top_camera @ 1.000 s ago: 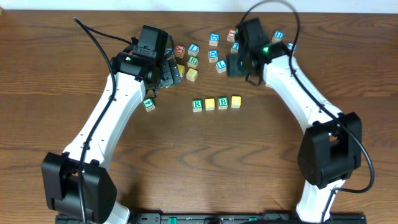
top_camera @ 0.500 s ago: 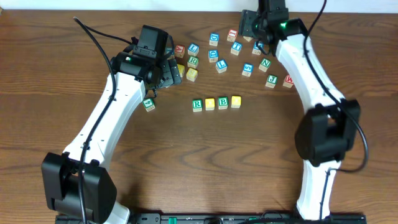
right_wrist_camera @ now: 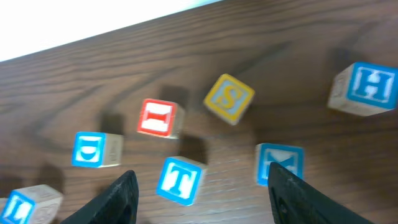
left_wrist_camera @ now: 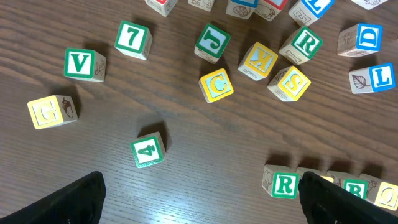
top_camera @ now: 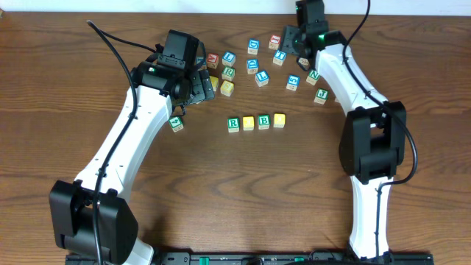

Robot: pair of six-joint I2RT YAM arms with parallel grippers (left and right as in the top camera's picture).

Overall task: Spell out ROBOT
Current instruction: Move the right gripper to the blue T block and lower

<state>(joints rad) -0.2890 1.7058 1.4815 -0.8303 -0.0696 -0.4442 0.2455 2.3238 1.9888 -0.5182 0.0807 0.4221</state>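
Four cubes stand in a row mid-table: green R (top_camera: 233,124), yellow O (top_camera: 249,123), green B (top_camera: 264,121), yellow O (top_camera: 279,120). The left wrist view catches the R (left_wrist_camera: 283,185) and B (left_wrist_camera: 354,188) at its lower right. The blue T cube (right_wrist_camera: 180,180) (top_camera: 280,57) lies among loose cubes at the back. My right gripper (right_wrist_camera: 202,202) (top_camera: 292,40) hovers over it, open, the T between its fingers and untouched. My left gripper (left_wrist_camera: 202,205) (top_camera: 206,85) hangs open left of the row, holding nothing.
Loose cubes surround the T: red I (right_wrist_camera: 158,118), yellow S (right_wrist_camera: 229,98), blue H (right_wrist_camera: 367,87), blue K (right_wrist_camera: 280,163), blue D (right_wrist_camera: 93,149). Near the left gripper lie green 4 (left_wrist_camera: 148,151), green V (left_wrist_camera: 84,64), yellow C (left_wrist_camera: 216,85). The table's far edge (right_wrist_camera: 93,46) is close behind.
The right arm has swung back and away from the table's middle to the far edge, and now hangs over the blue T. The left arm has not moved.
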